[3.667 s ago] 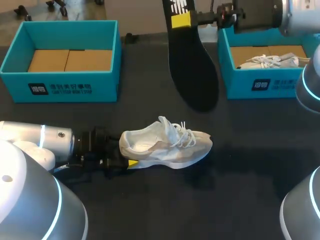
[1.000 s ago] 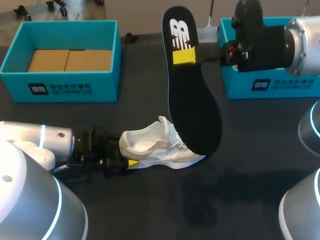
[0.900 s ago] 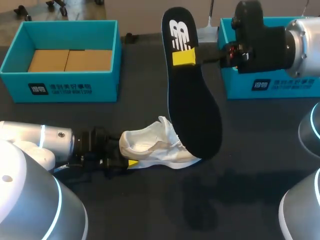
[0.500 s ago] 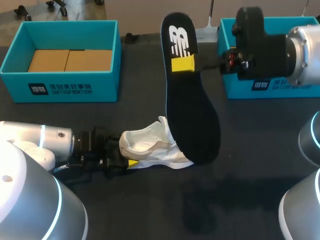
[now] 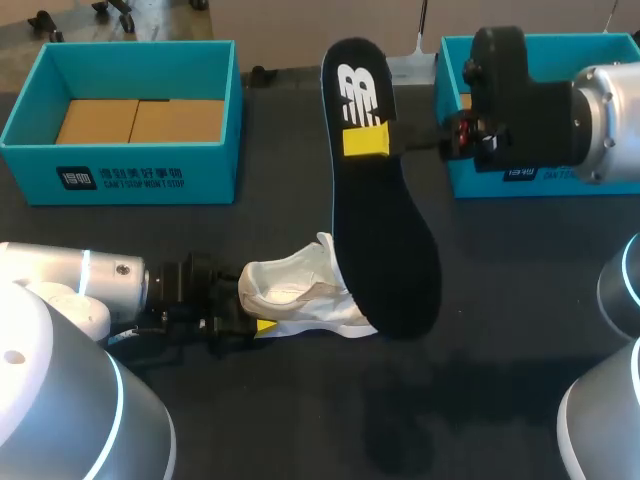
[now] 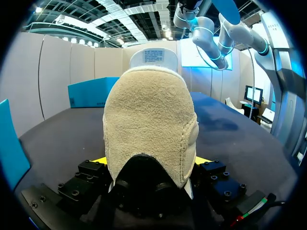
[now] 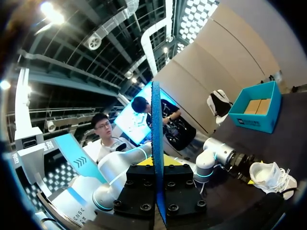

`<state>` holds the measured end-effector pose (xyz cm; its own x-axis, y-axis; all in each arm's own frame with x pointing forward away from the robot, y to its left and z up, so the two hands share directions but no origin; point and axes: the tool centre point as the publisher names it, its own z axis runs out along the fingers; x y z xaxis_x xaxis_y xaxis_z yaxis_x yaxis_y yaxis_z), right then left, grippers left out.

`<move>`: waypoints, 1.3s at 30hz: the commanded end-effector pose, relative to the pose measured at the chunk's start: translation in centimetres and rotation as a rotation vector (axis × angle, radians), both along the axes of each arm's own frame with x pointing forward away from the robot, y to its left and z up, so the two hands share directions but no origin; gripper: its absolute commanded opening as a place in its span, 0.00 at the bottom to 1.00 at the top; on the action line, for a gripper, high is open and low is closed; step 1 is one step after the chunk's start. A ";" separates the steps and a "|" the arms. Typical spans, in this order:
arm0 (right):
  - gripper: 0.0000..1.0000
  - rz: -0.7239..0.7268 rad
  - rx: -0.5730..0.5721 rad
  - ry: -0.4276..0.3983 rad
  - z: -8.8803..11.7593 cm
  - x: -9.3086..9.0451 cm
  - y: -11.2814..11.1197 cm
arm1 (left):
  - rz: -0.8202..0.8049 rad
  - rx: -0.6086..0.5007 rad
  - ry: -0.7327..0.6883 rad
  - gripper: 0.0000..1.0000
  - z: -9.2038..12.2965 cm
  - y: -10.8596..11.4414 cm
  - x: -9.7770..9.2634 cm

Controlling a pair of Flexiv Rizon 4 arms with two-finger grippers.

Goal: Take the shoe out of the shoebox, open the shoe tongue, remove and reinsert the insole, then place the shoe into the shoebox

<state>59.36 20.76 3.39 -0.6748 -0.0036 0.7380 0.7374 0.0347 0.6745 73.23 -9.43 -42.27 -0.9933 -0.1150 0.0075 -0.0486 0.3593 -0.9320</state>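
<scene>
A white sneaker (image 5: 295,295) stands upright on the black table, its toe hidden behind the insole. My left gripper (image 5: 255,322) is at its heel, one yellow tip showing beside the sole. In the left wrist view the beige heel (image 6: 151,120) fills the gap between the fingers of the left gripper (image 6: 152,163), which touch it on both sides. The long black insole (image 5: 385,230) hangs in the air over the shoe's front, toe end down. My right gripper (image 5: 366,140) is shut on it near its heel end. The right wrist view shows the insole (image 7: 156,120) edge-on in the right gripper (image 7: 157,165), with the sneaker (image 7: 271,175) at the lower right.
An open teal shoebox (image 5: 130,175) with brown cardboard inside stands at the back left. A second teal shoebox (image 5: 520,175) stands at the back right, largely hidden by my right arm. Bare black table lies in front of the shoe.
My right arm has carried the insole toward the front, so it now covers more of the shoe's toe. The left arm and the shoe have stayed put.
</scene>
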 end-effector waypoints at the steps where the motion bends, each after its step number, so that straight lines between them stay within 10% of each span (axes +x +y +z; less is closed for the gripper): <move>1: 0.00 -0.002 0.000 0.001 -0.1 0.0 0.4 | -0.001 0.004 0.000 0.00 -0.3 0.0 -0.1; 5: 0.00 -0.002 0.000 0.001 -0.1 0.0 0.4 | -0.005 0.010 0.000 0.00 -0.2 0.2 -0.2; 7: 0.00 -0.002 0.000 0.001 -0.1 0.0 0.4 | -0.013 0.032 0.001 0.46 -0.1 0.5 -0.5; 8: 0.00 -0.002 0.000 0.001 -0.1 0.0 0.4 | -0.004 0.050 0.014 1.00 -0.1 0.6 -0.6; 39: 0.00 -0.002 0.000 0.001 -0.1 0.0 0.4 | -0.009 0.213 -0.022 1.00 4.7 5.8 0.6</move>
